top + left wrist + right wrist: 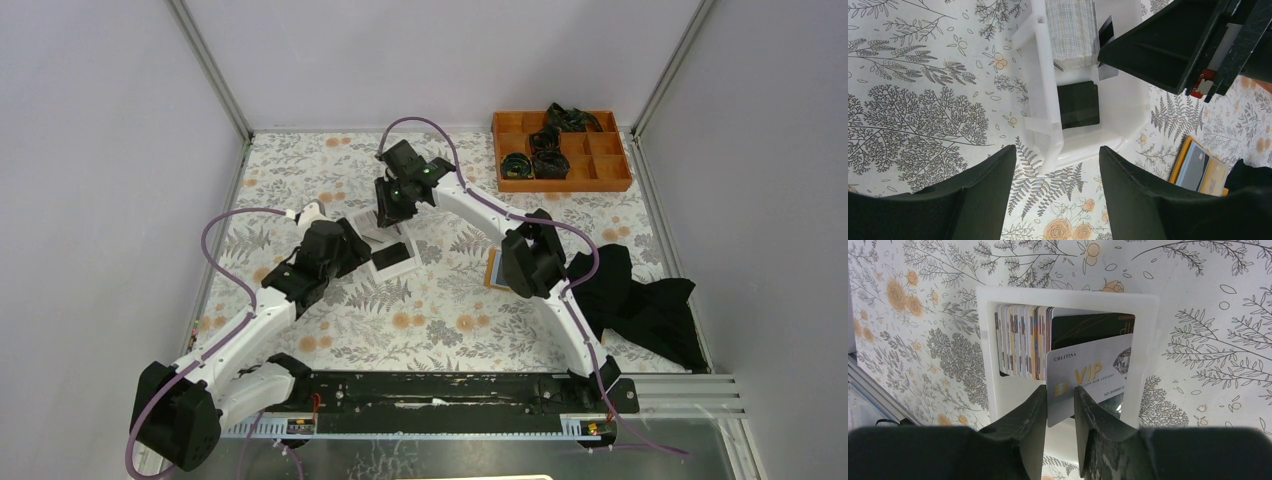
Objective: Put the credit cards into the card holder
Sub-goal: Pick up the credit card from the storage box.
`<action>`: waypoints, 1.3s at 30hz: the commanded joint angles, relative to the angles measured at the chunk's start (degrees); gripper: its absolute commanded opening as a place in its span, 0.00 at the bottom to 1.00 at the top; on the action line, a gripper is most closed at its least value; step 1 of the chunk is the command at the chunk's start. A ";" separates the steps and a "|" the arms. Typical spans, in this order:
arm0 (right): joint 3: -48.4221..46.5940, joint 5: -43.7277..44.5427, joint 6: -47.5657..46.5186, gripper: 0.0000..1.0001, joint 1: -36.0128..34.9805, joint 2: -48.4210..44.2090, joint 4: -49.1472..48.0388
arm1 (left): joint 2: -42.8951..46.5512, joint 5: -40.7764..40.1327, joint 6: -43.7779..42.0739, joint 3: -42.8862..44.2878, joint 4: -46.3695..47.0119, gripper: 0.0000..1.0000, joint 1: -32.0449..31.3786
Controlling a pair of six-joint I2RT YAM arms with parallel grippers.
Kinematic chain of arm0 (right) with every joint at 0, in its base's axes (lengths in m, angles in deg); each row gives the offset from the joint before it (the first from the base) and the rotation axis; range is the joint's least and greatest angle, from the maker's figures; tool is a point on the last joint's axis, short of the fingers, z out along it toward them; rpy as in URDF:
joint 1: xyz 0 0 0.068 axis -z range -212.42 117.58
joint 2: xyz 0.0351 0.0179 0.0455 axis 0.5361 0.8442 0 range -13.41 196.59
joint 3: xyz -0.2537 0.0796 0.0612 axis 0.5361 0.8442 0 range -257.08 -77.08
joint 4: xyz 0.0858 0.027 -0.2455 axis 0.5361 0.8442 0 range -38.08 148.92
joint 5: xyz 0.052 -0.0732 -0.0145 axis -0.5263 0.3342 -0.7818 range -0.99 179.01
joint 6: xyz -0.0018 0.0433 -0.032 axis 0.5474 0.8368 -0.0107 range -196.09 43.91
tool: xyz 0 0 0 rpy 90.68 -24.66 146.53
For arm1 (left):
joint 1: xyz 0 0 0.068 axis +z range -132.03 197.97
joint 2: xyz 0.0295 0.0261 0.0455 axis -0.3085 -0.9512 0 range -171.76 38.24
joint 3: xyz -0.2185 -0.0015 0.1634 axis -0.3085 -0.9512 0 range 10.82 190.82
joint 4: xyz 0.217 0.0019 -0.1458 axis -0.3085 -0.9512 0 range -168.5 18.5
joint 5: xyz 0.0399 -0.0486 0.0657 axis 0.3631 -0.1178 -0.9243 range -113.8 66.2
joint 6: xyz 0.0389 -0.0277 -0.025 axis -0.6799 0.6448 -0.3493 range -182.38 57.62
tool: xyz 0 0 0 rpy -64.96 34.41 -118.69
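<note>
We should lift the grey card point(1093, 375) straight up out of the white box point(1068, 295), slowly, so that it does not drag the other credit cards point(1023, 340) standing just beside it. The pinch will take only one corner, so the card may turn; we'll keep it firm. The right gripper point(1060, 395) is narrow, both fingers closing on this card. The left gripper point(1057, 152) stands wide and holds nothing, above the box's left end. The card holder point(1215, 177) lies open on the table, right of the box.
</note>
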 commanded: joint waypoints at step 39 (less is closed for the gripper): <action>-3.74 15.96 -8.10 0.00 -2.18 -6.49 8.15 | -1.40 0.37 1.47 0.51 3.77 0.70 0.51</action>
